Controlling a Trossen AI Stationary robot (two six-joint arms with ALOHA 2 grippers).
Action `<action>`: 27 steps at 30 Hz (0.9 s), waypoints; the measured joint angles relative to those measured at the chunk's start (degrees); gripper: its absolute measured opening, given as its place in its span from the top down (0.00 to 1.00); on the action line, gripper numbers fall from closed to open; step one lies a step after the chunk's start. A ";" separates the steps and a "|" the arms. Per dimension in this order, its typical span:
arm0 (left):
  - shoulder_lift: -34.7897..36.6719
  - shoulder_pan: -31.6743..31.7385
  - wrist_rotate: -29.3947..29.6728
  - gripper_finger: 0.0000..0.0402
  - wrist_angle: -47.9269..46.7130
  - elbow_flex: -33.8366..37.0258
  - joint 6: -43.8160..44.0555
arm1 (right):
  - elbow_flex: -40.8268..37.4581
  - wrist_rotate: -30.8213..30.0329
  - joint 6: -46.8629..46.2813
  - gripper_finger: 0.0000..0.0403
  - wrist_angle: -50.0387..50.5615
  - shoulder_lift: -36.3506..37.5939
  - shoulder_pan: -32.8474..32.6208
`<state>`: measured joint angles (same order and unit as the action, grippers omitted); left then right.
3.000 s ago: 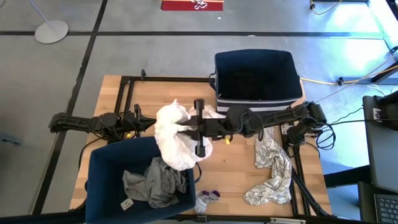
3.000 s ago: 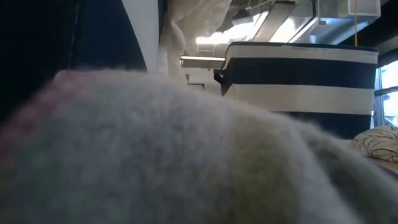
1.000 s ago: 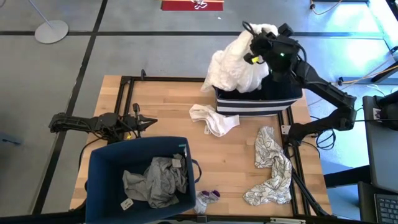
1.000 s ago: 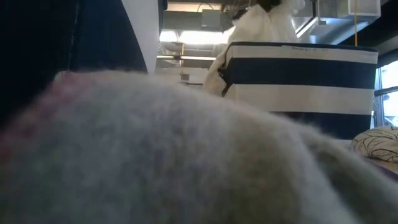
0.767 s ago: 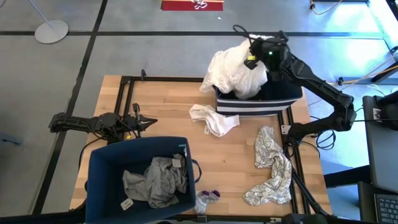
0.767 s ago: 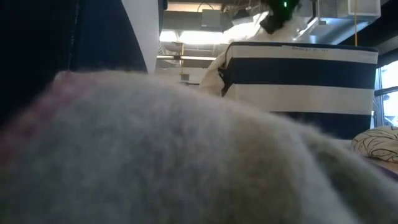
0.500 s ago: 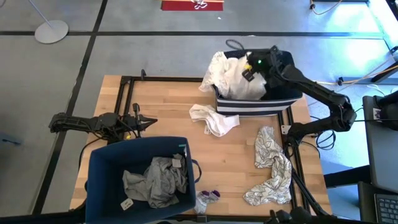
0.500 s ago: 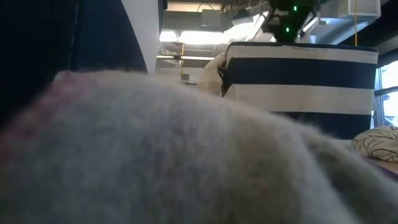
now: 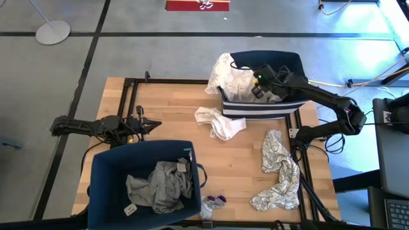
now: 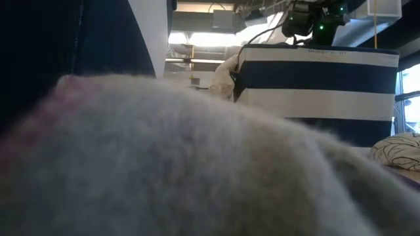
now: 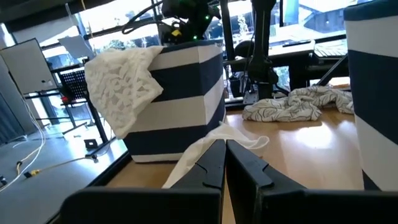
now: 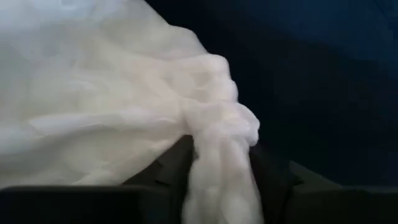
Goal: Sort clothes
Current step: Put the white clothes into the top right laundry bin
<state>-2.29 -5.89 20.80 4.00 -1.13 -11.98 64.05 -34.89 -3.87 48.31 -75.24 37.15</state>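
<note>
A white garment (image 9: pixel 231 78) lies in the far striped navy bin (image 9: pixel 299 97), and one part of it hangs over the bin's left corner (image 11: pixel 121 81). My right gripper (image 9: pixel 261 82) reaches down into that bin, its fingers parted around a bunch of the cloth. Outside the bin, a second white garment (image 9: pixel 217 121) lies flat on the table. A printed white garment (image 9: pixel 278 169) lies at the right. A grey garment (image 9: pixel 160 185) sits in the near navy bin (image 9: pixel 102 185). My left gripper (image 11: pixel 224 168) waits shut at the table's left, pointing level. My right gripper has a bunched ridge of the white garment (image 12: pixel 217 155) between its parted fingers (image 12: pixel 268 174), and the cloth lies against both. The fingers slant down into the bin from above. The garment rests in the bin, slack, with one part over the rim.
A small purple and white piece (image 9: pixel 214 201) lies at the table's near edge. Something grey and fuzzy (image 10: pixel 184 164) sits right before the low camera and blocks most of that view. Bare wood shows between the two bins.
My right gripper has come down from high above the middle of the table into the far bin, tipping to point downward. The white garment, which hung bunched below it over the table, has sunk into the bin, with one part left draped over the left corner.
</note>
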 joint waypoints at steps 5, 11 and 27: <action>0.00 0.00 0.00 0.99 -0.06 0.00 1.40 | 7.94 -0.41 1.54 0.51 6.42 0.00 -0.02; -0.01 0.00 0.00 0.99 -0.08 0.00 1.53 | 22.09 14.50 -1.93 0.41 6.37 0.20 0.00; 0.00 0.00 0.00 0.99 -0.12 0.00 1.70 | 16.82 33.78 13.25 0.39 -21.52 -9.22 -12.93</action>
<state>-2.29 -5.89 20.80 3.88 -1.13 -10.28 80.87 -1.12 9.38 26.78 -84.46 24.21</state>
